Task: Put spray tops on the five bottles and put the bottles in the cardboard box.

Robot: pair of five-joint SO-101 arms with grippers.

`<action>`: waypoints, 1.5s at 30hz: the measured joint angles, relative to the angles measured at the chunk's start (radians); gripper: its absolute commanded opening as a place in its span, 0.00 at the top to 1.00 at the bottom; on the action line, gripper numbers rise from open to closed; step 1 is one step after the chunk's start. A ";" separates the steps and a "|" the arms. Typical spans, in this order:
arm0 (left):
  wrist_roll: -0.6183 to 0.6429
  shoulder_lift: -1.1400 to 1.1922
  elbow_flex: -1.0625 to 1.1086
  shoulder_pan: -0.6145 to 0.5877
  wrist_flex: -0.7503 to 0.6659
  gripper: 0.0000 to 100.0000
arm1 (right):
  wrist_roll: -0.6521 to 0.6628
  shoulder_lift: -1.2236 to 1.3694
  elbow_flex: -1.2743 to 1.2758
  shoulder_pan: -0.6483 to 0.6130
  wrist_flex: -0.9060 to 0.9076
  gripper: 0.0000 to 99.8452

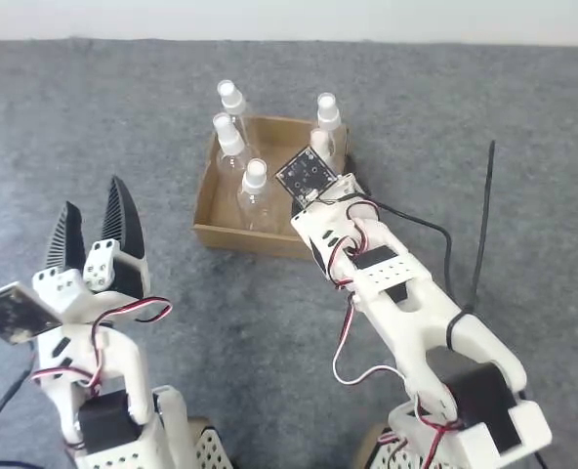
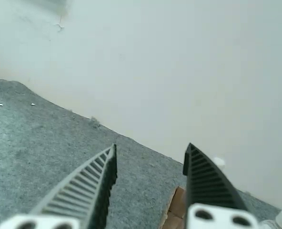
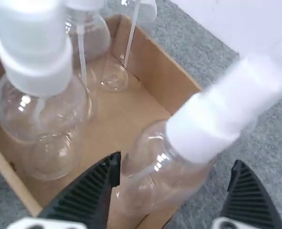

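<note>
The cardboard box point(image 1: 242, 237) sits on the grey carpet point(image 1: 123, 107). I can see five clear bottles standing in it, and each one has a white spray top. The far bottle point(image 1: 231, 98) is at the back edge. The second bottle point(image 1: 229, 137) is just in front of it. The near bottle point(image 1: 256, 186) stands closer to the front wall of the box. The side bottle point(image 1: 328, 122) is by the right wall.

The right gripper point(image 3: 177, 160) is over the box, close to the side bottle point(image 3: 165, 176). Its jaws are wide open with this bottle between them, and there is a gap on one side. The near bottle point(image 3: 38, 102) is just beside it.

The left gripper point(image 1: 96, 200) is held up over the carpet, well apart from the box. Its jaws are open and hold nothing. It points toward the white wall point(image 2: 179, 71).
</note>
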 measured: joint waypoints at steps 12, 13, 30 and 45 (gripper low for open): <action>0.000 0.000 0.000 0.000 0.000 0.79 | -0.005 0.002 0.000 0.000 0.055 0.69; 0.000 0.000 0.000 0.000 0.000 0.79 | -0.005 0.002 0.000 0.000 0.055 0.69; 0.000 0.000 0.000 0.000 0.000 0.79 | -0.005 -0.178 0.002 0.000 0.290 0.71; 0.000 0.000 0.000 0.000 0.000 0.79 | -0.008 -0.259 0.002 0.000 0.425 0.95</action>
